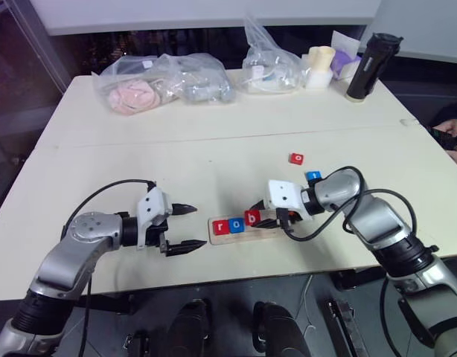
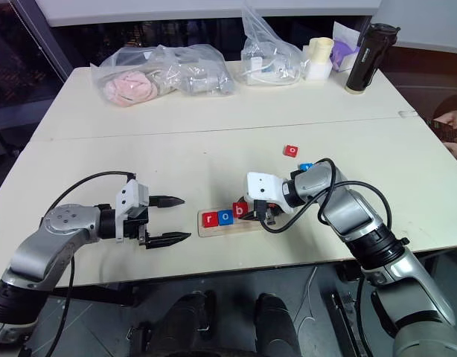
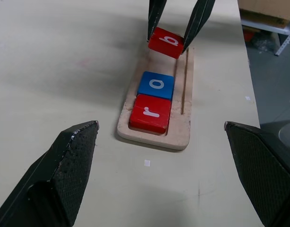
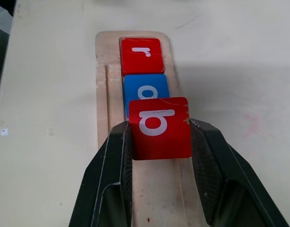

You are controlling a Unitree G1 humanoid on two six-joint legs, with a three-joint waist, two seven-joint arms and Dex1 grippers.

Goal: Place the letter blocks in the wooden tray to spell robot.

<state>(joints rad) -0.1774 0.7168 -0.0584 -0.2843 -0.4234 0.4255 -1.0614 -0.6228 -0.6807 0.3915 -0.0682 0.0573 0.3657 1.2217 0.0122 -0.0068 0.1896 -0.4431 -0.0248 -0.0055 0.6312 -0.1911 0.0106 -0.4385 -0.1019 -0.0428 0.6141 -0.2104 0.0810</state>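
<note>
Pale table (image 1: 102, 160), dark room behind. Nearest me is the tray (image 3: 185, 137), long axis running left-right, with r (image 3: 150, 112) and o (image 3: 156, 85) seated at its left end. My right gripper (image 4: 160, 130) is clamped on the red b (image 4: 159, 127), just above the next slot beside o. Left gripper (image 1: 185, 227) gapes empty beside the tray. Further back, t (image 1: 312, 175) and the second o (image 1: 296, 158); bags (image 1: 165, 82) at the far edge.
</note>
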